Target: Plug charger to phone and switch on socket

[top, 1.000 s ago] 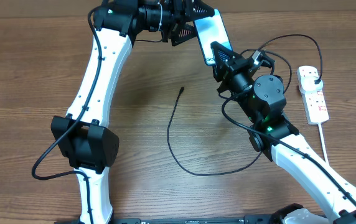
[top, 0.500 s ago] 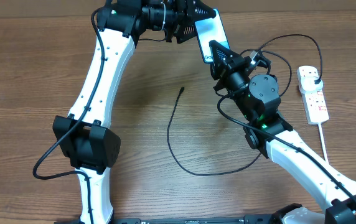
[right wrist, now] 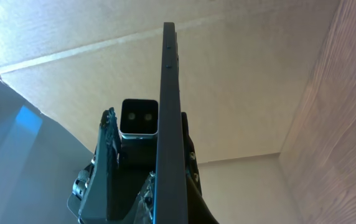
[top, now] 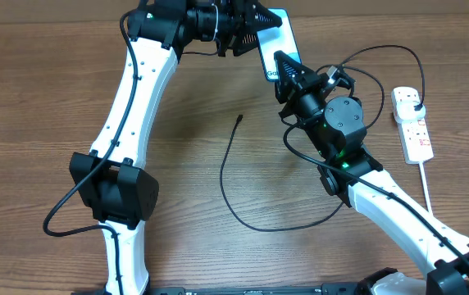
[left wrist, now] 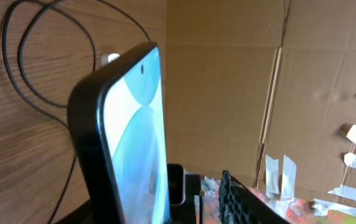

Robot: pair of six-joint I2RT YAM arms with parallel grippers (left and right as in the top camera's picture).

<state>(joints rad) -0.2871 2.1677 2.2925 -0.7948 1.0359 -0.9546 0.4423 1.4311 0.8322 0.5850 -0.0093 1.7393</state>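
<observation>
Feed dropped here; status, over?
Right fingers shut on phone. Left fingers at its far end, grip unclear. Charger not in phone, tip lying on table.

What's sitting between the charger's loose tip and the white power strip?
In the overhead view, the right arm stands between the charger tip and the power strip.

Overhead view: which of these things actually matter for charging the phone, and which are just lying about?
Part of the job: phone, black charger cable, white socket.

Just there: wooden table, cardboard wall.
</observation>
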